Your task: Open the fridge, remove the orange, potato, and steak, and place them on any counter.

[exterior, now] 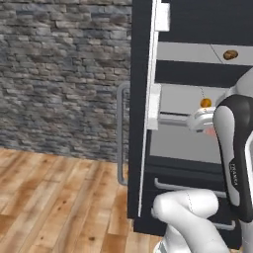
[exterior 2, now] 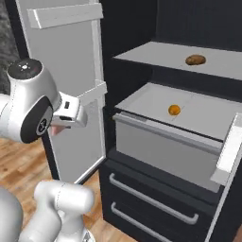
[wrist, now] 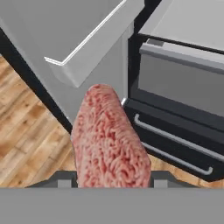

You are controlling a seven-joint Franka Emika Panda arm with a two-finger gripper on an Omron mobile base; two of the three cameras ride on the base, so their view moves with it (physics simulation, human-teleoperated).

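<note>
steak (wrist: 109, 138): right up in your hand view, long axis running straight out along the gripper (exterior 2: 56, 126), away from the tips
grip: you've got it pinched by its near end, fingers closed on the meat
arm: pulled back outside the fridge (exterior 2: 156, 142), hand sitting in front of the open left door
orange (exterior 2: 174, 110): on the middle shelf
potato (exterior 2: 195, 60): one shelf up
next, I'd guess: no counter anywhere in sight, so you'll have to swing away to find one

The arm is reaching forward at mid height, just outside the open fridge (exterior 2: 156, 142). Its gripper (wrist: 109, 175) is clamping the steak (wrist: 109, 140), finger tips showing on either side of the meat.
</note>
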